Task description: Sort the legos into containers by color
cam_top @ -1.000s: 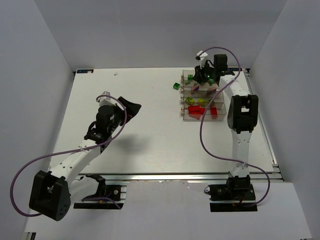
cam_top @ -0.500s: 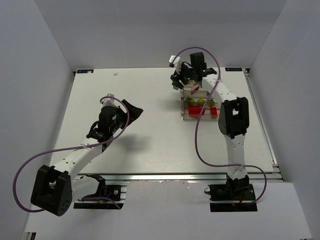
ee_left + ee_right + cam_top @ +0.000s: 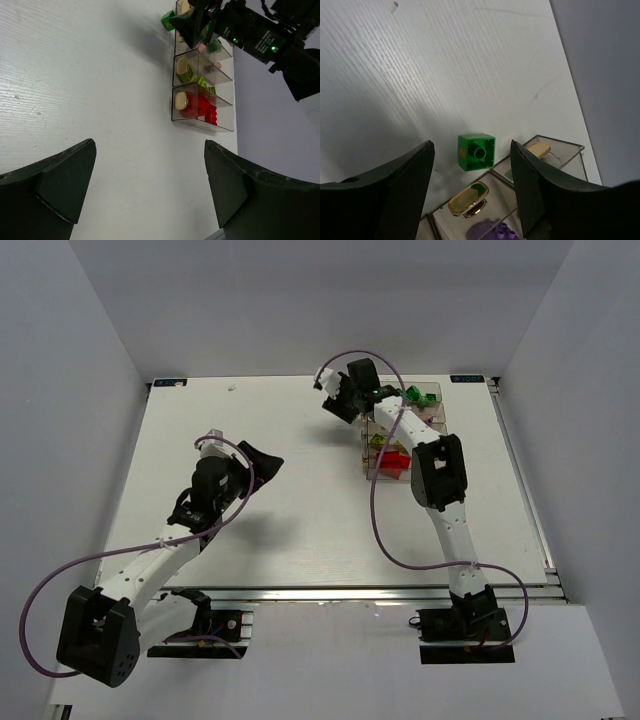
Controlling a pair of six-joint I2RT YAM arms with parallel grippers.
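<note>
One dark green lego (image 3: 476, 152) lies upside down on the table, just off the left end of the containers (image 3: 568, 151). My right gripper (image 3: 471, 146) hangs open over it, a finger on either side, not touching. In the top view the right gripper (image 3: 338, 403) hides that brick. The clear containers (image 3: 432, 421) hold green legos (image 3: 414, 395) in the far bin, then a purple lego (image 3: 492, 231), yellow-green legos (image 3: 192, 75) and red legos (image 3: 200, 106). My left gripper (image 3: 150, 150) is open and empty over bare table, far left of the containers (image 3: 200, 123).
Gold latches (image 3: 467, 199) sit on the bins' left ends. The right arm (image 3: 437, 472) stretches over the containers, its purple cable looping beside it. The table's back edge (image 3: 300, 377) and grey walls lie close behind the bins.
My right gripper has swung left from above the far bin to the table off the bins' left end, and its jaws have opened. The left arm has barely shifted.
</note>
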